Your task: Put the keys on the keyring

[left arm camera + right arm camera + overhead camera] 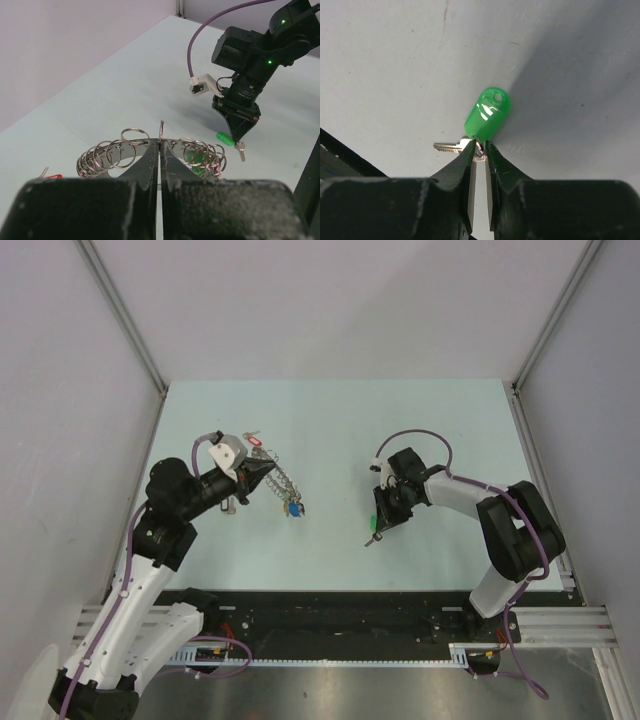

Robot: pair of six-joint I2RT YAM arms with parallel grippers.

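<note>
The keyring (pixel 107 151) is a wide silvery hoop strung with several small split rings and green tags (pixel 198 160). My left gripper (pixel 160 142) is shut on its rim and holds it upright. In the top view the left gripper (pixel 262 472) has the keyring (pixel 284 484) hanging from it, with a blue tag (pixel 295 508) at the low end. My right gripper (pixel 480 148) is shut on a silver key (pixel 447 147) at its head, next to its bright green tag (pixel 487 115), low over the table. The right gripper (pixel 385 523) is to the right of the keyring, apart from it.
A red-tagged key (pixel 256 442) lies on the table behind the left gripper, and also shows in the left wrist view (pixel 54 176). The pale table (pixel 340 420) is framed by aluminium posts and grey walls. The right arm's purple cable (pixel 200 35) loops above its wrist.
</note>
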